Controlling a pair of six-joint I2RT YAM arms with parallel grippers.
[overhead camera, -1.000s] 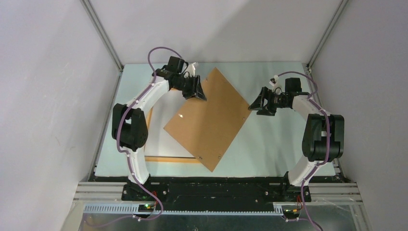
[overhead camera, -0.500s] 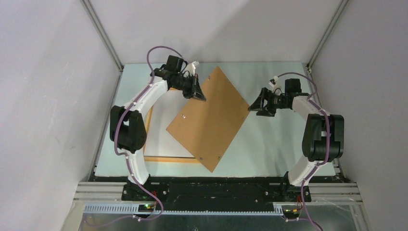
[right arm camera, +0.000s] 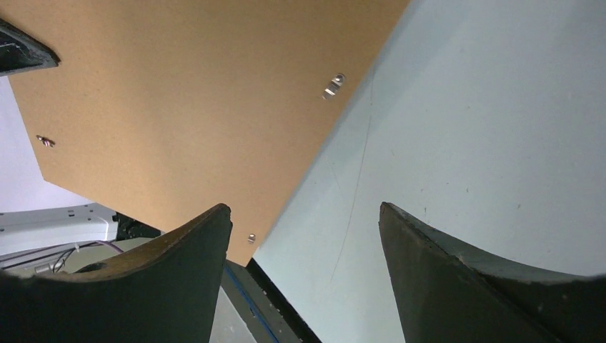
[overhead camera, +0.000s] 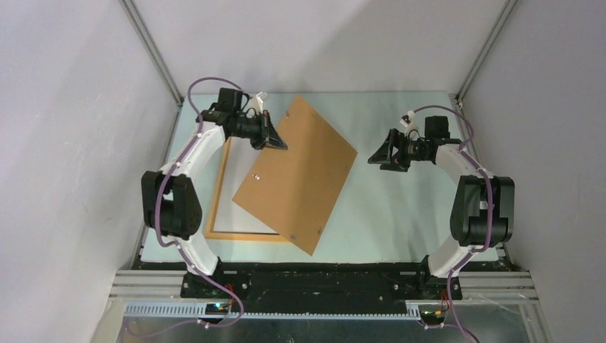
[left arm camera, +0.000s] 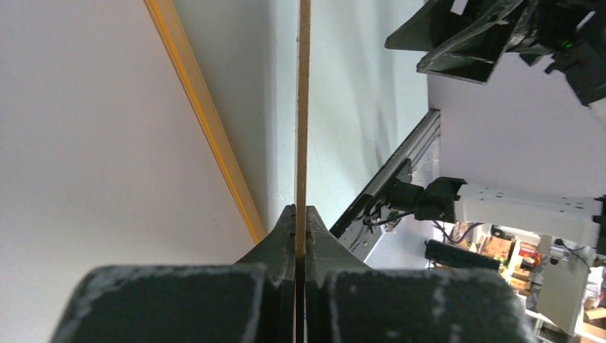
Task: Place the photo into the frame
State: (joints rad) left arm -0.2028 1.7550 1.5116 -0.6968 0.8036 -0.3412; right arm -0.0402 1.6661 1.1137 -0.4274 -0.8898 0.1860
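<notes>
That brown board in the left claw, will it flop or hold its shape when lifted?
Probably stiff: the backing board looks flat, its edge straight, with the left claw pinching one side. Likely light, being thin.

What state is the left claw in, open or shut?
Shut: the left claw pinches the edge of the brown backing board, no gap showing.
</notes>
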